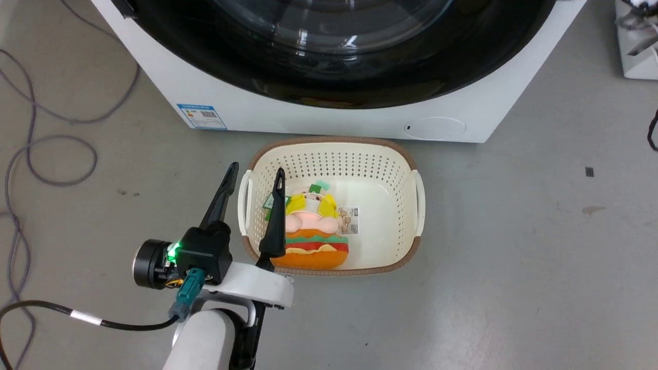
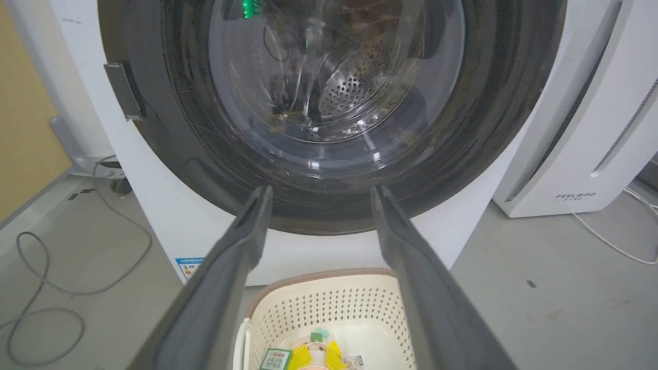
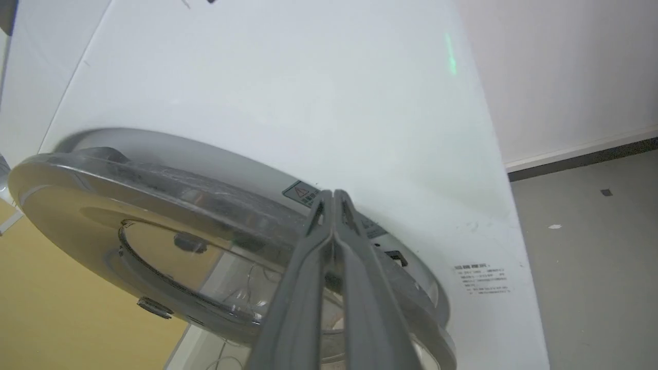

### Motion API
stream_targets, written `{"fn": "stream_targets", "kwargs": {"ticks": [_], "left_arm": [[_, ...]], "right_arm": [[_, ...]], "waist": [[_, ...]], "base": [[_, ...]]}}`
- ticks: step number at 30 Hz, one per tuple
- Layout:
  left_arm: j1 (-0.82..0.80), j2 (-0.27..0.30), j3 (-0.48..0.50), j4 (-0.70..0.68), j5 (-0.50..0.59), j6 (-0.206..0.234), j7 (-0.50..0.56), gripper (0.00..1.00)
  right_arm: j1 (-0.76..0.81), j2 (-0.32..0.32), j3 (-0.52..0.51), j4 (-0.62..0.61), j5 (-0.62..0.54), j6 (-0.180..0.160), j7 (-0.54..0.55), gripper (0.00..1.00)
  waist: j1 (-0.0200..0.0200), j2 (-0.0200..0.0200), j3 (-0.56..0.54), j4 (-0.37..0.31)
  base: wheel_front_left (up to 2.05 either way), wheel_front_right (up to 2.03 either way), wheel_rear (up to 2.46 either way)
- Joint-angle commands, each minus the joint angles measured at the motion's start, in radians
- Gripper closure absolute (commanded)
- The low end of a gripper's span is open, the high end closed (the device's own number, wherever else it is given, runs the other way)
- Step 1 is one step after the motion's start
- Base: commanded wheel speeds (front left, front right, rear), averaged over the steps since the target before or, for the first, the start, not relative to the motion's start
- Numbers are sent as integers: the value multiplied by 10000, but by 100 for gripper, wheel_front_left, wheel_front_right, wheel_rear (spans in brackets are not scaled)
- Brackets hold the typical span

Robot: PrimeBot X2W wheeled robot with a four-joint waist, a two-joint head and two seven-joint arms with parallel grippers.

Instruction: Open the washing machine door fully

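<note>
- Two long dark fingers of the left gripper (image 1: 257,168) stand spread wide, nothing between them. They point straight at the machine and hang over the basket's near-left corner.
- Next out, a cream perforated plastic laundry basket (image 1: 334,160) with a brown rim sits on the floor just in front of the machine. A burger-shaped plush toy (image 1: 313,241) lies inside.
- Behind it is the big white front-loading washing machine (image 1: 308,118). The very large round glossy black washing machine door (image 2: 329,77) stands ajar across its front, facing the robot, lower edge above the basket rim.
- The right gripper (image 3: 334,194) is the nearer arm, fingers pressed together on nothing, tips at the door's rim against the white front. Touching or wedged in, I cannot tell.
- My call: the door must be drawn outward from that rim. The basket looks low enough to clear, but the left arm may stand in the swing.
- Farthest, a white "FEELBIRD" appliance (image 2: 576,154) stands beside the machine on the robot's right.
</note>
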State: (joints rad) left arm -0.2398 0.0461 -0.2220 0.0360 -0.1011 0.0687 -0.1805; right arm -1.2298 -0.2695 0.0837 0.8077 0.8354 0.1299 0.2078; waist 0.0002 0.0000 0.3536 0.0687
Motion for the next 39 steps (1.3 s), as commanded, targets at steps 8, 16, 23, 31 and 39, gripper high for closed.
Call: {"fn": "stream_targets", "kwargs": {"ticks": [8,16,23,31,39], "left_arm": [[-499,31,-387,-2,-214,195,-259,0],[-807,34,-665,24,-391,349,-426,0],[-950,36,-852,106,-534,430,-551,0],[-1150,39,-1145,248,-691,503,-718,0],[-1034,41,-1282,514,-793,505,-812,0]], "right_arm": [[-1699,18,707,1051,427,7,1038,100],[-2703,-152,1259,1720,949,7,2299,100],[-3080,-374,1551,1920,1618,7,3331,100],[-3423,-694,1748,2240,2623,8,4266,100],[-2890,-985,1898,2198,3364,8,5101,100]], "waist": [[-2,0,550,216],[-2,0,924,346],[-2,0,1005,386],[-2,0,1009,404],[-2,0,519,408]], "base": [[0,0,0],[0,0,0],[0,0,0],[0,0,0],[0,0,0]]}}
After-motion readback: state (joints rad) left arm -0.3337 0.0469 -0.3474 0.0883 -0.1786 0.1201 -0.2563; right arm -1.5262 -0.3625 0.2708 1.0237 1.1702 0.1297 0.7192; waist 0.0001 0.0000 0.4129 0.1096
